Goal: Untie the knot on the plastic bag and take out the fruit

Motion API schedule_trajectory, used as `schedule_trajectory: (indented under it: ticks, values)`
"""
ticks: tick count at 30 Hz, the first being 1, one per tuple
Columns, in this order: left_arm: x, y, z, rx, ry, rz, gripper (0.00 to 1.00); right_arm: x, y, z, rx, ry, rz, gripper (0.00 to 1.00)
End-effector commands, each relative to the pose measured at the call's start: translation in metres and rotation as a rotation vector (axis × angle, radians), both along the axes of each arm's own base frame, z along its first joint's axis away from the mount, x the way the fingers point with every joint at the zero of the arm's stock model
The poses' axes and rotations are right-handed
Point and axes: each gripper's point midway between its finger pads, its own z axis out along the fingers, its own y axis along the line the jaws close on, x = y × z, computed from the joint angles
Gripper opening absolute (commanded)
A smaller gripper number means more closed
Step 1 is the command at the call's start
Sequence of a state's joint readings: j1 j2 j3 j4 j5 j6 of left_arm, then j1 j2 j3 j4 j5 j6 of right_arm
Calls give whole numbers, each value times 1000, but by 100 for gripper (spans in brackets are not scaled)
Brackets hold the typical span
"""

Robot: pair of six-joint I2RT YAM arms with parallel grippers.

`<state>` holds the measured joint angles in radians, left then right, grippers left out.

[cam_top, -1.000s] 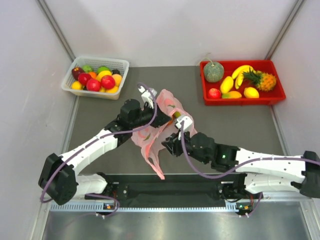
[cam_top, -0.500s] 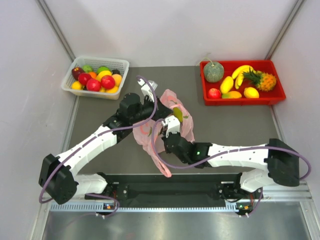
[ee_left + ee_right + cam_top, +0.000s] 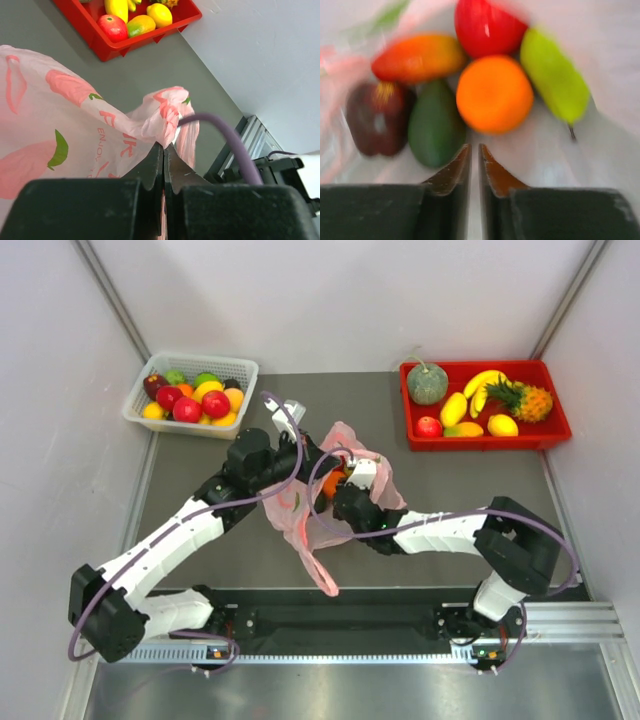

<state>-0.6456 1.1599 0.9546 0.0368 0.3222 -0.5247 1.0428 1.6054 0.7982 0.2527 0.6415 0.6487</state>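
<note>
The plastic bag (image 3: 300, 525) sits mid-table between your two arms. It is thin, translucent pink film, crinkled and printed with red marks and green leaf shapes, and a loose strip trails toward the near edge. Your left gripper (image 3: 163, 149) has its dark, tapered fingers pressed together on a fold of the bag's rim, holding the film up in a peak.

Your right gripper (image 3: 474, 150) points down into the bag's mouth. Only a thin slit shows between its fingers, and they hold and touch nothing. The wrist view is blurred, but the fruit (image 3: 493, 94) lies clustered just beyond the tips on the pale film. There is a smooth round orange at the centre, a dark green avocado (image 3: 436, 125) to its left, and a glossy dark purple one (image 3: 377, 120) beyond that. A red apple (image 3: 487, 25) lies above and a long green pear (image 3: 555, 75) to the right.

At the far left, a white slotted basket (image 3: 135, 408) holds mixed red, yellow and green fruit. At the far right, a red tray (image 3: 548, 435) holds a grey-green melon (image 3: 427, 384), a spiky pineapple (image 3: 527, 400), bananas and other pieces.
</note>
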Motion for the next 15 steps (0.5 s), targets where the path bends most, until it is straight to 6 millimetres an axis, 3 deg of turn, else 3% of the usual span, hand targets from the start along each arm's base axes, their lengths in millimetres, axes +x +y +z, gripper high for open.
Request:
schedule_trajectory:
  ticks: [1, 3, 4, 6, 10, 15]
  values:
    - [-4, 0, 21, -22, -48, -11, 0, 25, 17, 24, 146, -66, -31, 21]
    - [-5, 1, 13, -17, -37, -8, 0, 36, 19, 26, 156, -64, -34, 33]
    - [-6, 1, 10, -20, -30, -10, 0, 39, 20, 17, 144, -52, -26, 50]
    - [-9, 2, 2, -19, -16, -12, 0, 49, 20, 9, 142, -31, -32, 68]
    - [-17, 4, -10, -26, 15, -20, 0, 59, 13, -5, 112, 0, -58, 83]
    - [-23, 7, -20, -45, 34, -22, 0, 71, 18, -15, 95, 23, -55, 86]
